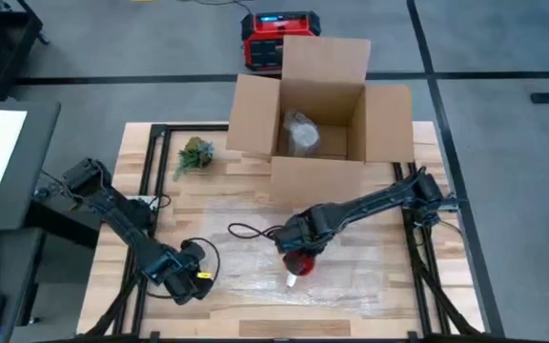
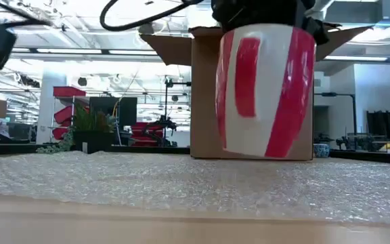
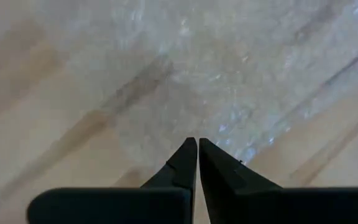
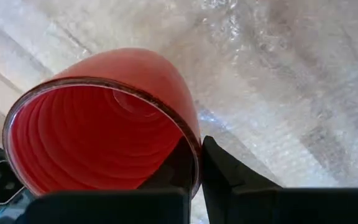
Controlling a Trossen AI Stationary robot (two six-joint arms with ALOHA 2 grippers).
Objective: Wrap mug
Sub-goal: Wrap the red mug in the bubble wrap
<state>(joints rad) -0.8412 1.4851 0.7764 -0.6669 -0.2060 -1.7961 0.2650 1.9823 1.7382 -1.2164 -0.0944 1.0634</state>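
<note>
Aloft, mug [image 2: 265, 91] in right hand [image 4: 197, 163]

Two dark, jointed arms trail thin black cables; the left gripper [image 3: 197, 163] ends in black, pointed, wedge-shaped fingers.

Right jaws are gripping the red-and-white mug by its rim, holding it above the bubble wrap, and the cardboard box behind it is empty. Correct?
Not quite: the cardboard box isn't empty. The high view shows a wrapped bundle inside it. The rest stands: the right gripper holds the mug by its rim, above the bubble wrap.
</note>
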